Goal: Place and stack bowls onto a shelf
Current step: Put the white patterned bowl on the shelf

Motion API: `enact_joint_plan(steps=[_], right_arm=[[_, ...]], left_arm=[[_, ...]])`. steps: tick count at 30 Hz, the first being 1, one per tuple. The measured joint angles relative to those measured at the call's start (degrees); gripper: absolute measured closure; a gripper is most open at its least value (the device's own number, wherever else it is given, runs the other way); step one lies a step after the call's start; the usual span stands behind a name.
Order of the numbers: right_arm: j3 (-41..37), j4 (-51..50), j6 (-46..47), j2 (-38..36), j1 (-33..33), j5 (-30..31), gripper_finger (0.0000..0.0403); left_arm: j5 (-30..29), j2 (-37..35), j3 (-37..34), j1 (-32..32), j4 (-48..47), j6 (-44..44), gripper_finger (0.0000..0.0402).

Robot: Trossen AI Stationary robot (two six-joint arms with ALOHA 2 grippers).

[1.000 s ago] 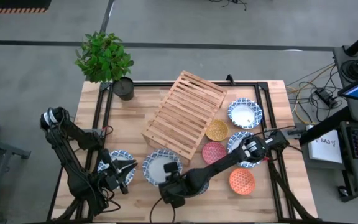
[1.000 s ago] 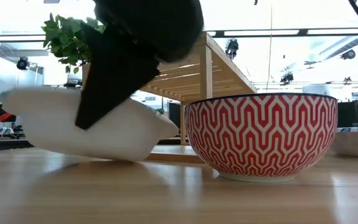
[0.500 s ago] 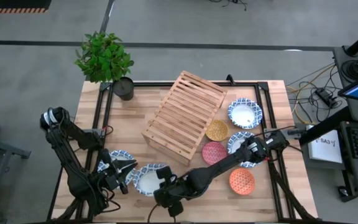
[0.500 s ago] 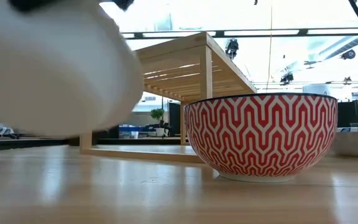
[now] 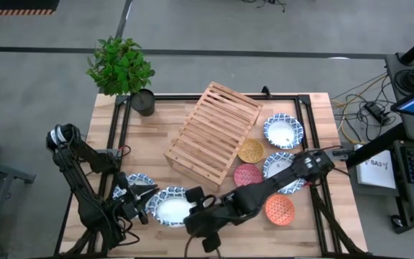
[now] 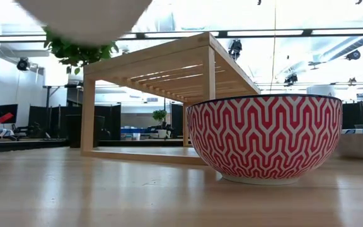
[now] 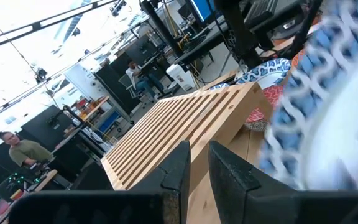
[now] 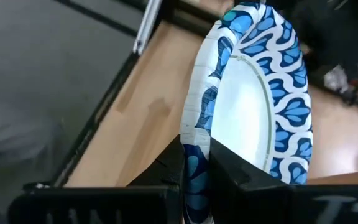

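My right gripper (image 5: 191, 206) is shut on a white bowl with a blue patterned rim (image 5: 169, 208), near the table's near edge and left of centre. In the low view only that bowl's white underside (image 6: 84, 16) shows, high above the tabletop. My left gripper (image 5: 149, 194) waits shut just left of it, by another blue-rimmed bowl (image 5: 135, 180) that rests on the table. The slatted wooden shelf (image 5: 213, 131) stands on the table's middle. The red bowl (image 5: 248, 175), yellow bowl (image 5: 251, 150), orange bowl (image 5: 279, 209) and two more blue-rimmed bowls (image 5: 282, 131) (image 5: 273, 167) sit to its right. My right gripper pinches the bowl's blue patterned rim (image 8: 194, 146), one finger inside the bowl and one on its outer wall. In the high view the fingers slant down from the table's right. The bowl is lifted clear of the table, its underside high in the low view.
A dark plant pot (image 5: 144, 102) with a leafy plant stands at the table's far left corner. The right arm (image 5: 279, 180) stretches low across the bowls on the right. Bare tabletop (image 5: 149, 140) lies left of the shelf.
My right gripper has carried the blue-rimmed bowl toward the table's left and near edge and raised it. The bowl, then low on the table in the low view, now hangs clear above it with only its underside showing.
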Motion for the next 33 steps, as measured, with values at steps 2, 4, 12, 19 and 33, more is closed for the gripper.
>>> enact_joint_plan(steps=[2, 4, 12, 19, 33], right_arm=[[0.0, 0.0, -0.8, -2.0, 0.0, 0.3, 0.0370], [0.0, -0.7, -2.2, -4.0, 0.0, 1.6, 0.0369], [0.0, -12.6, -7.1, -9.9, -1.7, 17.1, 0.0369], [0.1, -20.8, -5.1, -12.1, -7.0, 20.8, 0.0369], [-4.4, -26.9, -6.0, -10.0, -19.5, 24.5, 0.0370]], left_arm=[[0.0, 0.0, 0.0, 0.0, 0.0, 0.0, 0.0363], [-0.1, 0.0, 0.0, 0.0, 0.0, 0.0, 0.0363], [-0.2, 0.0, 0.0, 0.0, -0.1, 0.0, 0.0363], [-0.1, 0.0, 0.0, 0.2, 0.2, 0.0, 0.0363], [-0.1, 0.0, 0.2, 0.2, 0.2, 0.1, 0.0363]])
